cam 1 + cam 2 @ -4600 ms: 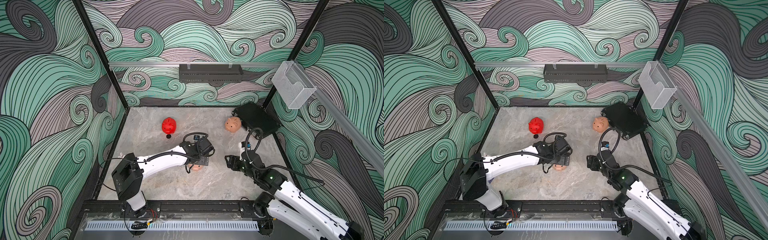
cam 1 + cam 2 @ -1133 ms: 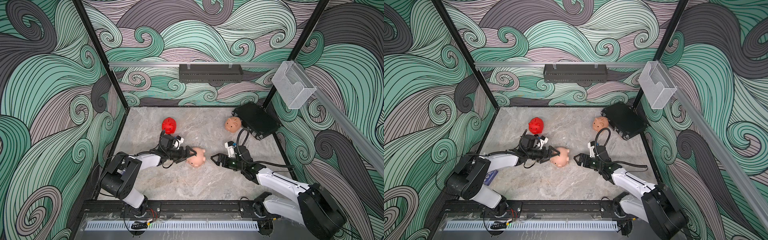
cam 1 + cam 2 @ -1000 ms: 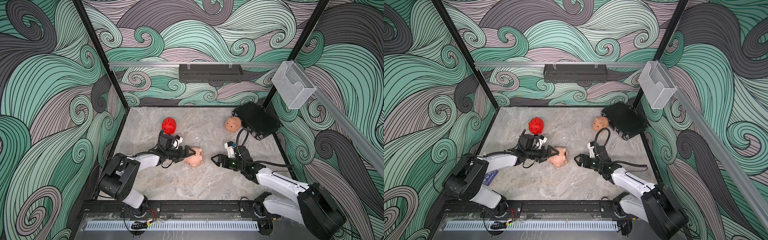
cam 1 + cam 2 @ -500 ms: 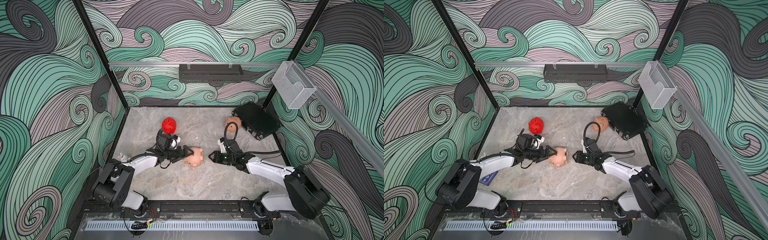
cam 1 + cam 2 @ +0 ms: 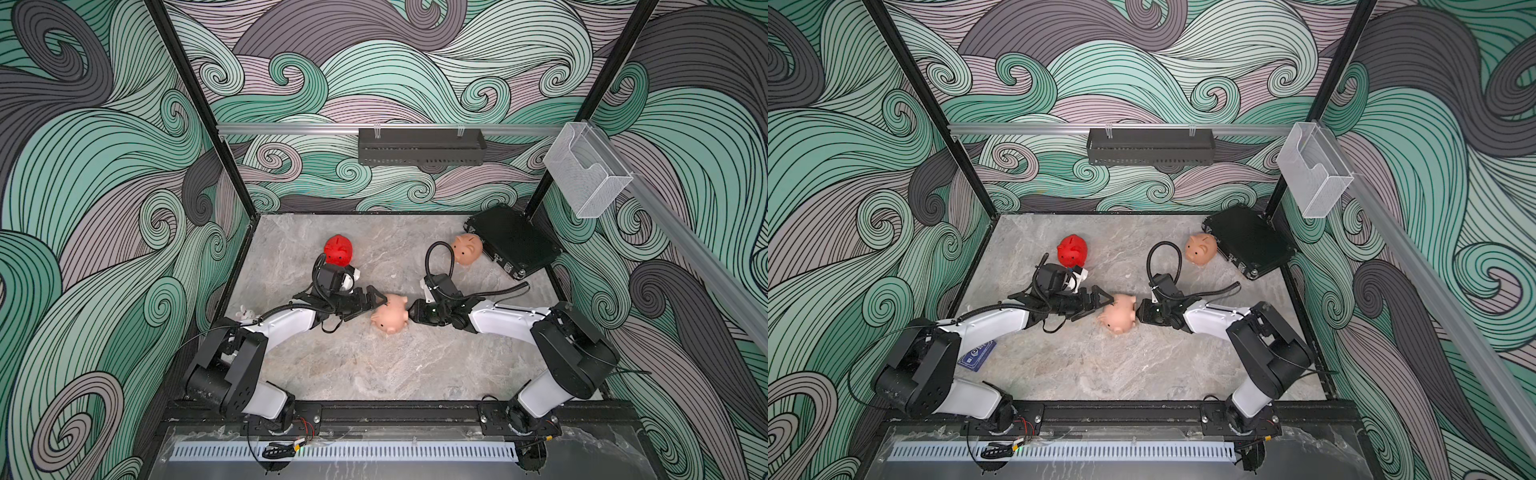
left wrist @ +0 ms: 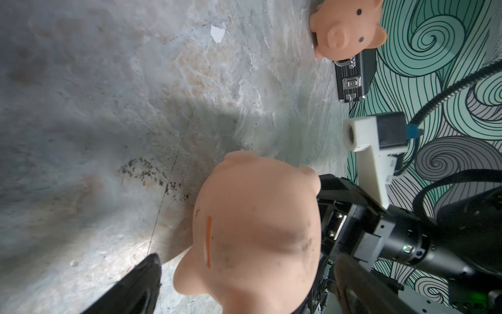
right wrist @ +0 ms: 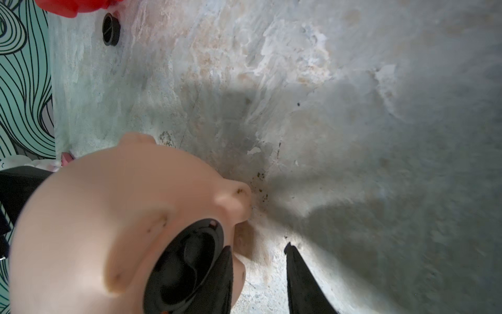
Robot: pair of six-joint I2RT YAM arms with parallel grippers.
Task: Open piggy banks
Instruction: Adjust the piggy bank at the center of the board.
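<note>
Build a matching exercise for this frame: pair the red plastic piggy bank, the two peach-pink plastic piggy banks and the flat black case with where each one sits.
Things
1. red plastic piggy bank
2. peach-pink plastic piggy bank lying on its side
3. peach-pink plastic piggy bank standing upright
4. flat black case

Places
A. far right corner of the table
B. between the left gripper and the right gripper
C. right beside the case
D. far side, nearer the left arm

Pairs: 1-D, 2-B, 3-C, 4-A

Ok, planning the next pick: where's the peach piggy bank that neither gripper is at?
In both top views the free peach piggy bank sits far right on the table, beside the black case.
</note>
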